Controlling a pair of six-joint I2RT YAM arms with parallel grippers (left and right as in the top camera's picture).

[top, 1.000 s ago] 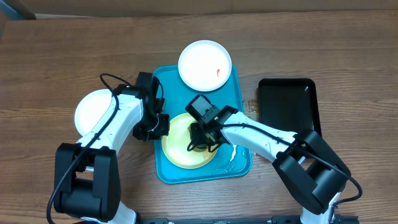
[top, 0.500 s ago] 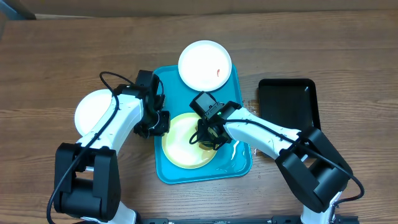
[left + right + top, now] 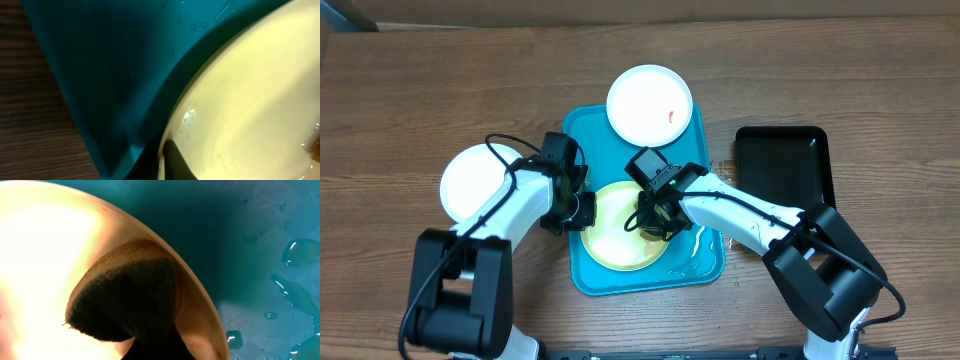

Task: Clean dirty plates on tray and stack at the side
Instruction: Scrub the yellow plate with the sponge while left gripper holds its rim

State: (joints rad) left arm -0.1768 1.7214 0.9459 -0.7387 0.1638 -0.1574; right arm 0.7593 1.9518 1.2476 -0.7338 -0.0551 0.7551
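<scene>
Directly beneath the right gripper [image 3: 657, 220], whose jaws are clamped together on a dark sponge [image 3: 122, 300], lies the pale yellow-green plate [image 3: 45, 245]. The sponge presses on the plate's face just inside the rim on that gripper's own side. The step in hand looks like scrubbing this plate. To do it well, the press should be light enough that the plate does not skate on the wet turquoise tray [image 3: 260, 220]. The sponge should stay level so its whole face wipes, and the passes should overlap from rim to middle. Water drops [image 3: 300, 250] sit on the tray floor just past the rim, so the plate is probably slippery. Across the plate from the sponge, the left gripper [image 3: 582, 212] has its jaws drawn together at the opposite rim. Two dark fingertips show, one on each side of the plate's edge, and appear to pinch it, steadying the plate against the scrubbing. The wrist view is too close to show how deep that hold goes. Beyond both grippers, at the tray's far end, the smeared white plate [image 3: 650, 105] overhangs the tray's rim with a small red-orange mark on it, so it seems not yet cleaned. Outward from the left gripper, off the tray on the wooden table [image 3: 880, 80], rests a second white plate [image 3: 470, 180], partly covered by the left arm and showing no smear. It is likely the start of the stack. Outward from the right gripper, apart from the turquoise tray, stands a black tray [image 3: 785, 165].
</scene>
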